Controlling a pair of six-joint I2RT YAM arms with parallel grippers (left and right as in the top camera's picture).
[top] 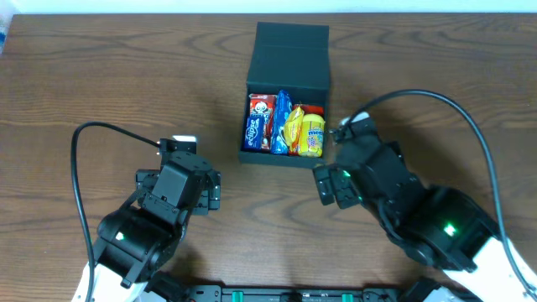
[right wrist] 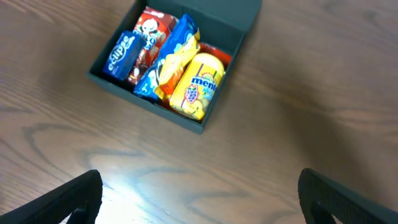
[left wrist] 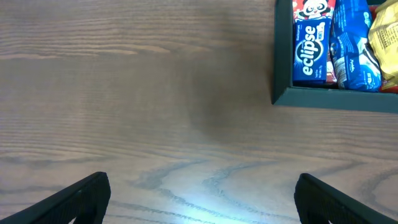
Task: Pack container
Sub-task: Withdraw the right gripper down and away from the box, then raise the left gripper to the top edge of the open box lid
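container (top: 289, 59) lid flapped back, snack packets (top: 285, 126) inside; table (top: 101, 75) on every side. left gripper (left wrist: 199, 199), right gripper (right wrist: 199, 199) near front wall, apart from it, jaws wide, holding nothing.

The container (top: 281, 158) is set on the table (top: 101, 75) near the middle of the far edge, with its lid (top: 291, 54) folded back behind it toward that edge. Inside, a gum packet (top: 254, 132) is placed at the left wall, a biscuit packet (top: 263, 106) behind it, a crinkled bag (top: 281, 117) in the middle and a sweets tub (top: 309, 134) at the right wall. The left gripper (top: 214, 191) is held before the container, toward the near-left corner. The right gripper (top: 325, 186) is held just before its front-right corner.
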